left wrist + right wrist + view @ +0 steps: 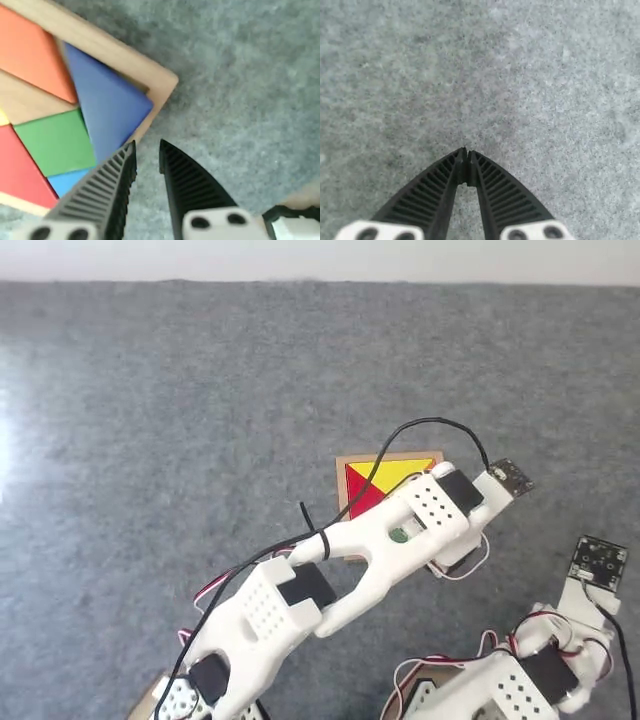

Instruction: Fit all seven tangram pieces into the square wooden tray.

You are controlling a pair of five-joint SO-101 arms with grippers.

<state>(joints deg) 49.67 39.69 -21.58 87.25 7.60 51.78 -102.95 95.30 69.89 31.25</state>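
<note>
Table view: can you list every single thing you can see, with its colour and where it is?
table: one, grey, under everything
wooden tray: one, light wood, on the table
orange piece: one, orange, in the tray along its rim
dark blue triangle: one, dark blue, in the tray's corner
green square: one, green, in the tray beside the dark blue triangle
red piece: one, red, in the tray beside the green square
light blue piece: one, light blue, in the tray below the green square
yellow piece: one, yellow, in the tray beside the red piece
left gripper: one, black, slightly open, just outside the tray's corner
right gripper: one, black, shut, over bare table
</note>
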